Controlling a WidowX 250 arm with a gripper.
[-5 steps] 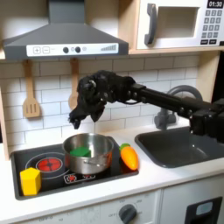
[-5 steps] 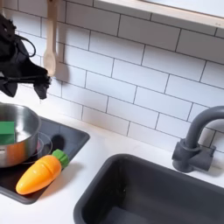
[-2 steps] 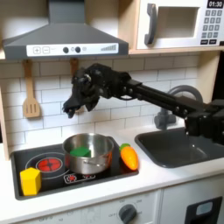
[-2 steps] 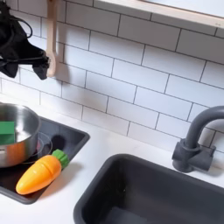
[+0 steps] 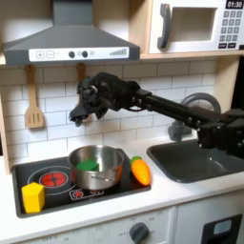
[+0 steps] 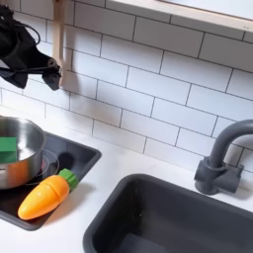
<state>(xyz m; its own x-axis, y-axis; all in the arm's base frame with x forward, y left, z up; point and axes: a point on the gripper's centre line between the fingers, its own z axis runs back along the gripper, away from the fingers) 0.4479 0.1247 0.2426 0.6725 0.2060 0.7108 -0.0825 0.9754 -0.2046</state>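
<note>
Hovering above the pot [image 5: 95, 168], the gripper [image 5: 82, 111] is seen empty; its jaws are parted wide. The pot, left of the carrot [image 5: 140, 171], is judged light, stiff and slippery, best gripped at its rim.

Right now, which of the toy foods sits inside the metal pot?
The green piece lies inside the silver pot. The orange carrot rests on the stovetop at the pot's right in the first exterior view, and the yellow piece sits at the stove's front left corner.
</note>
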